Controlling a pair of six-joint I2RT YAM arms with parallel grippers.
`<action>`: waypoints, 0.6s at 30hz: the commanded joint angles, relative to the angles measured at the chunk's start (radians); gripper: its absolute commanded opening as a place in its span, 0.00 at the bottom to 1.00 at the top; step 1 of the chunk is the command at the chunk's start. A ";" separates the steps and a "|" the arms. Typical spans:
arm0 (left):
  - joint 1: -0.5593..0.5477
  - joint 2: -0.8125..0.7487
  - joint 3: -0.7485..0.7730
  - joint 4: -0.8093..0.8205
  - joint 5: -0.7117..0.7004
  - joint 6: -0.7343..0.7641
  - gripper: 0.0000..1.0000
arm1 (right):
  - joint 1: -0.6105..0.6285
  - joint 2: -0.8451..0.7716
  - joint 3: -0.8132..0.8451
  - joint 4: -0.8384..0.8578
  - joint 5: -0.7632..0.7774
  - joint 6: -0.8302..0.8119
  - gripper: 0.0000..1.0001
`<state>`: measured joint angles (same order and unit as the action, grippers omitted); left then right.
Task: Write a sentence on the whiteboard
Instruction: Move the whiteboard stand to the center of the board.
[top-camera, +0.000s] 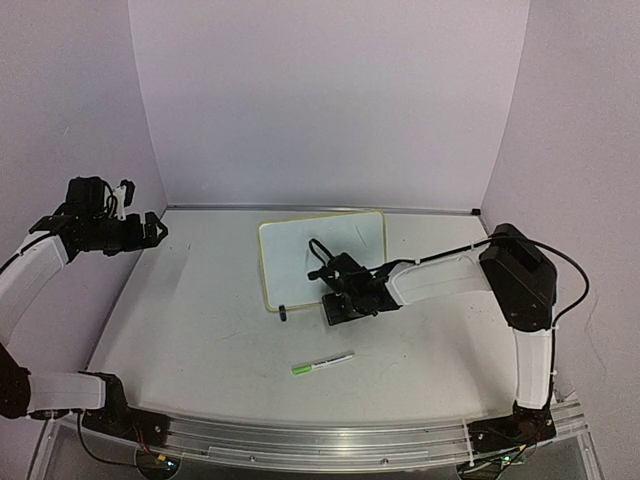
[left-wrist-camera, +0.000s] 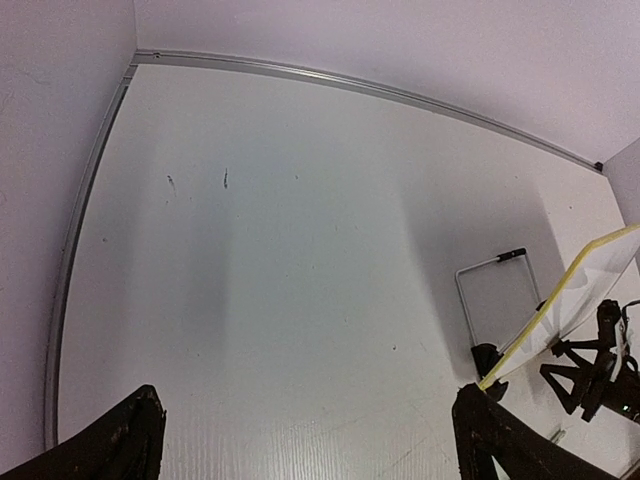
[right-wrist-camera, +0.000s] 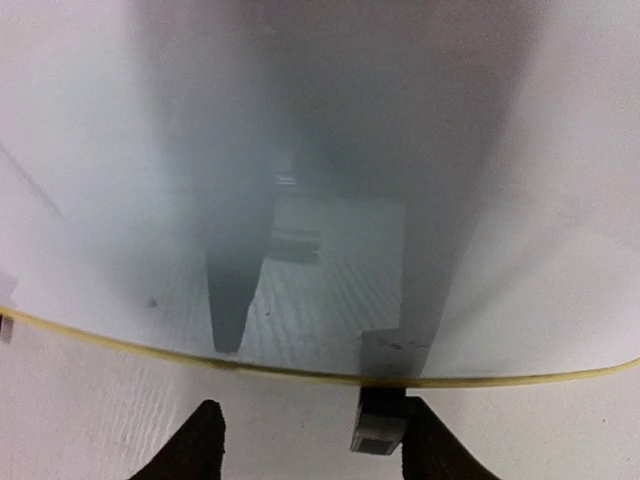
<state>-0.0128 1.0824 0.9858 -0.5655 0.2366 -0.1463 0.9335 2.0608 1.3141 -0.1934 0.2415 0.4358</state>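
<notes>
**Right pincer agape at the whiteboard's near edge; left arm held off at 9 o'clock**

From above, the whiteboard (top-camera: 290, 255) sits at the middle of the table (top-camera: 200, 330). Its long axis runs roughly from 9 to 3 o'clock, and its left end lies a little nearer the arms. It leans back, with its glossy face turned up and toward 6 o'clock.

The right gripper (top-camera: 336, 308) is at the board's near long edge, toward the 5 o'clock corner. The overhead view does not show how its fingers stand. A green-capped marker (top-camera: 322, 364) lies loose on the table at 6 o'clock from the board, apart from both arms, and shows in part in the left wrist view too.

The right wrist camera fills in the rest. The right gripper (right-wrist-camera: 310, 440) has its fingers spread just short of the board's pale yellow frame (right-wrist-camera: 150, 347). They are clamped on nothing. A dark foot (right-wrist-camera: 380, 425) of the board sits between them, close to the 3 o'clock finger (right-wrist-camera: 432, 450).

The left gripper (top-camera: 158, 228) hangs raised at 9 o'clock, well apart from the board. Its own camera shows the left gripper (left-wrist-camera: 308, 425) with fingers wide apart over bare table. At 3 o'clock in that view the whiteboard (left-wrist-camera: 585, 290) appears nearly edge-on and tilted. Behind it a wire stand (left-wrist-camera: 462, 290) lies on the table, which the overhead view hides.
</notes>
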 joint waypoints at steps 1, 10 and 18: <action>0.001 0.006 -0.002 0.038 0.036 0.008 1.00 | 0.007 -0.197 -0.058 0.008 -0.072 -0.021 0.78; 0.002 0.014 -0.003 0.041 0.056 0.008 0.99 | -0.146 -0.416 -0.244 0.113 -0.369 -0.133 0.98; 0.002 0.004 -0.008 0.045 0.060 0.013 0.99 | -0.372 -0.441 -0.337 0.322 -0.673 -0.219 0.98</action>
<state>-0.0128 1.0950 0.9848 -0.5624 0.2843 -0.1459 0.6267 1.6245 0.9875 0.0011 -0.2454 0.2847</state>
